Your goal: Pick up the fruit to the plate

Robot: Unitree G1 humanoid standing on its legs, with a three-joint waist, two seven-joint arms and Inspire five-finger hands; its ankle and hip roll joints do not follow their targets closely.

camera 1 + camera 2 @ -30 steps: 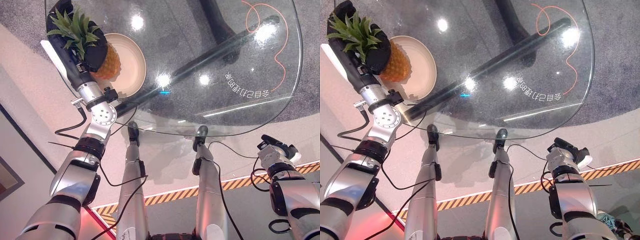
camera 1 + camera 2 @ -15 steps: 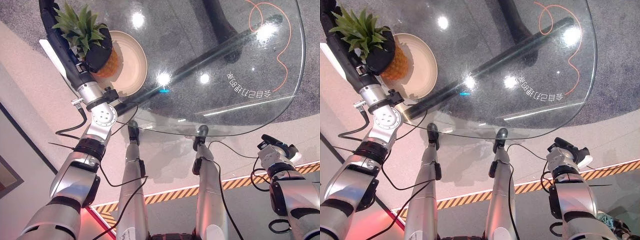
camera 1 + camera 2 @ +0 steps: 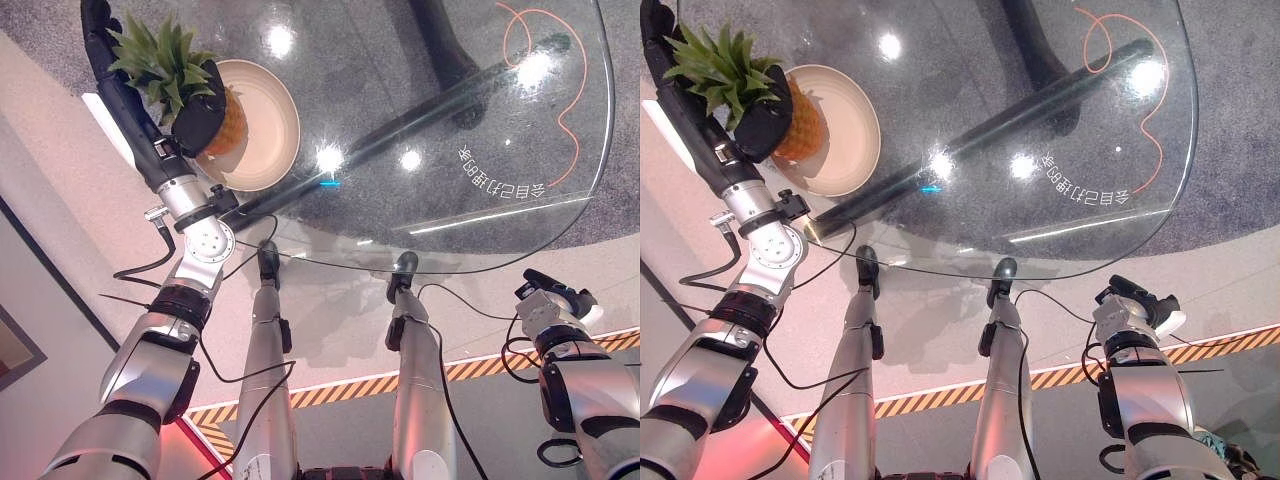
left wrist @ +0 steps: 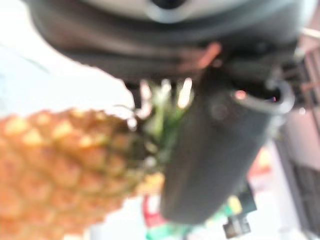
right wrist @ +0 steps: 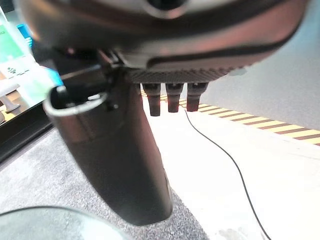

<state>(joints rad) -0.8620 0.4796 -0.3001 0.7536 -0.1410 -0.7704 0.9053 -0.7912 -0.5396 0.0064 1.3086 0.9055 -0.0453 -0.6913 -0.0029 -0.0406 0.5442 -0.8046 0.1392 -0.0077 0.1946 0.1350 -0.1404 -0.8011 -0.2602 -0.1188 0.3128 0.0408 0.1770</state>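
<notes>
A pineapple (image 3: 229, 124) with an orange body and green crown is beside my left hand (image 3: 196, 118), whose dark fingers are spread open. It is at the left edge of a round beige plate (image 3: 272, 128) on the glass table; I cannot tell whether it touches the plate. The left wrist view shows the pineapple's skin (image 4: 55, 165) close beside my thumb (image 4: 210, 160). My right hand (image 3: 556, 295) hangs low beside the table's near right edge, holding nothing, with its thumb (image 5: 122, 165) straight.
The round glass table (image 3: 470, 60) reaches across the view, its curved rim near me. Under the glass lies a dark table base (image 3: 440, 105) on grey carpet; an orange line is printed on the glass. Yellow-black striped tape (image 3: 480, 365) crosses the floor.
My left hand has turned the pineapple slightly and opened its fingers at the plate's left edge. The view has shifted a bit. My right hand has stayed still.
</notes>
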